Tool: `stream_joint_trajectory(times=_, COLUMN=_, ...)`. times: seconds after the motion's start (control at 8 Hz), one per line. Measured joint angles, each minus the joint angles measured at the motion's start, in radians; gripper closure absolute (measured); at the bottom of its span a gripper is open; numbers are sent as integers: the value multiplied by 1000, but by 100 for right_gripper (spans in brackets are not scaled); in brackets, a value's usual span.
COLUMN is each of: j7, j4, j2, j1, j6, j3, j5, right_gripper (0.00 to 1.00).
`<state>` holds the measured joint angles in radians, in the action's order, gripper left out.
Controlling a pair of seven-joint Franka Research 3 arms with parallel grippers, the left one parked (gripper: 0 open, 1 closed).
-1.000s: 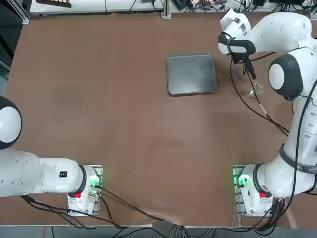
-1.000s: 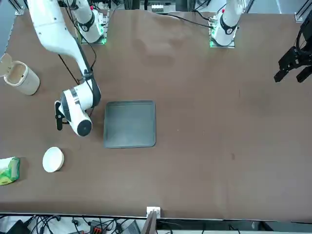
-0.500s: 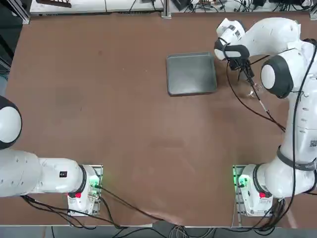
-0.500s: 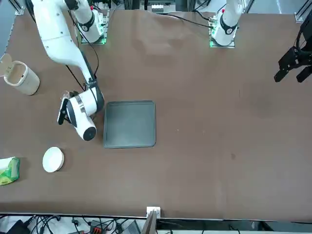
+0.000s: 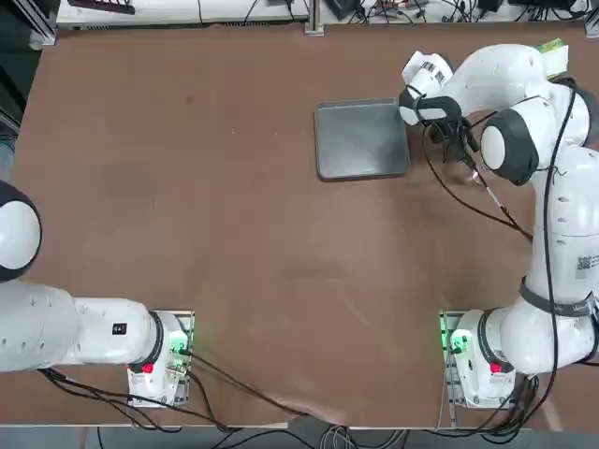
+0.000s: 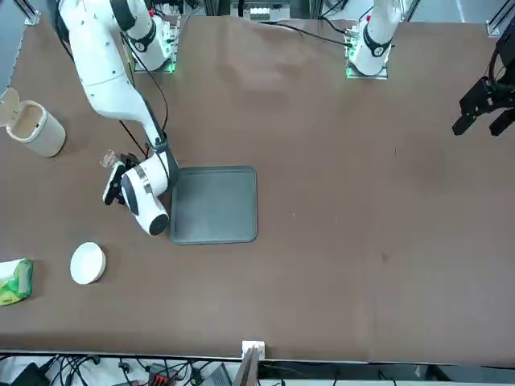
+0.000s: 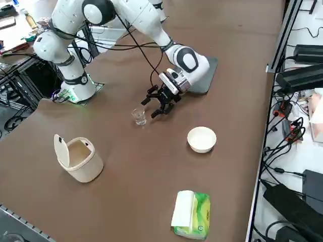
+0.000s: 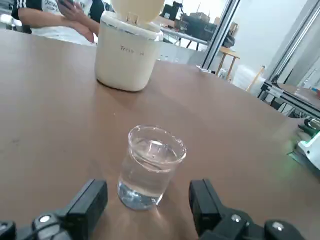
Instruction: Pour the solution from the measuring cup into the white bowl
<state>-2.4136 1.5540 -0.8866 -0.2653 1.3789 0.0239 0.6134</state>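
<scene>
The measuring cup (image 8: 150, 167) is a small clear glass with liquid in it, standing upright on the brown table (image 7: 126, 166). My right gripper (image 8: 147, 200) is low over the table and open, its two black fingers (image 8: 90, 202) wide apart, with the cup just beyond the tips and untouched. From the right side the gripper (image 7: 154, 106) points at the cup (image 7: 139, 117) from close by. In the front view the cup (image 6: 108, 159) stands just past the gripper (image 6: 115, 183). The white bowl (image 7: 202, 138) sits apart on the table, also in the front view (image 6: 87, 263).
An off-white container (image 7: 78, 159) with its lid flipped up stands beyond the cup. A green packet (image 7: 191, 214) lies near the table corner. The dark grey tray (image 6: 213, 203) lies beside my wrist. A seated person (image 8: 60, 15) is behind the table.
My right hand has swung in toward the tray and come down level with the cup, fingers now pointing at it. The gripper stayed open and the cup has not moved.
</scene>
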Motion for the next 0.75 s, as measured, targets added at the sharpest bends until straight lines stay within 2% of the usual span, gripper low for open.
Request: stream_joint_trajectory(times=0.75, j7=-56, j4=-1, j2=-67, j1=1, j6=-24, j3=31, j5=29, right_gripper=0)
